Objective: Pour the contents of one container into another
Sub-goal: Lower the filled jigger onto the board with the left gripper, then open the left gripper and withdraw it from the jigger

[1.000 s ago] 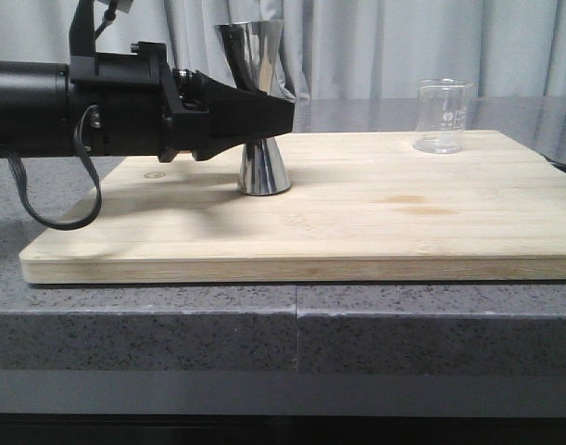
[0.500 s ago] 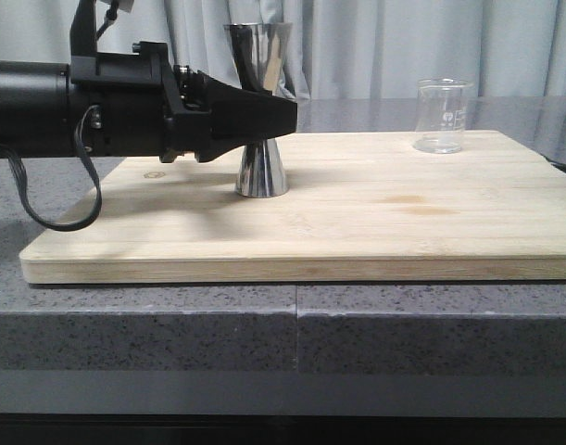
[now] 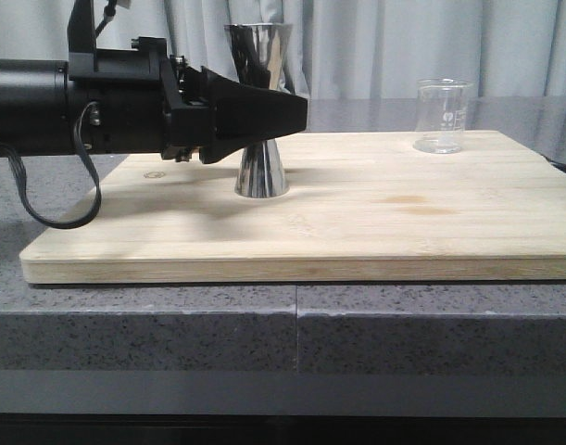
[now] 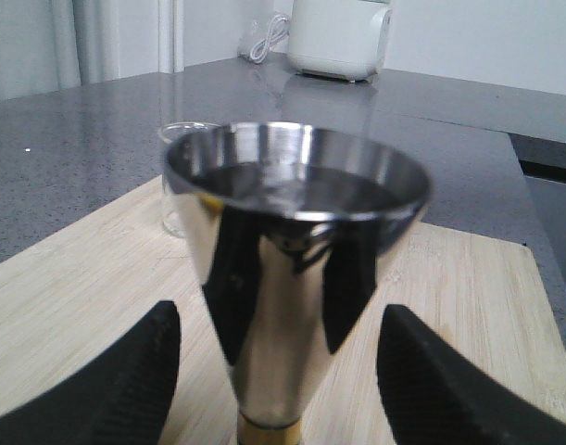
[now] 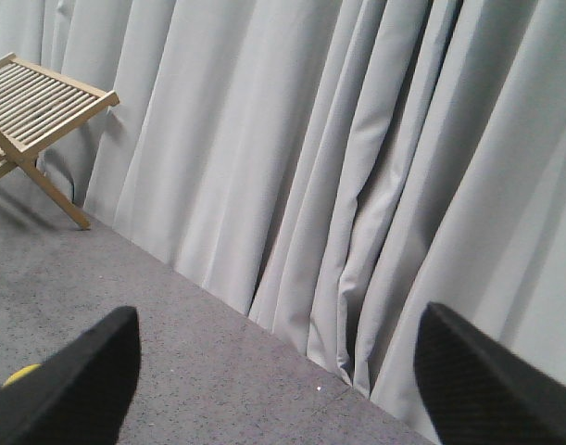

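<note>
The steel jigger stands upright on the left half of the wooden board. My left gripper reaches in from the left at the height of its narrow waist. In the left wrist view the jigger rises between the two black fingers, with a gap on each side, so the left gripper is open around it. The clear glass beaker stands alone at the board's back right and shows behind the jigger as the beaker. My right gripper is open and holds nothing, facing a curtain.
The board lies on a grey stone counter with a curtain behind. A white appliance sits at the counter's far end. The right wrist view shows a slatted wooden rack and a small yellow thing.
My left gripper has opened wider around the jigger. The jigger's top has shifted slightly right and it stands straighter. The beaker has not moved.
</note>
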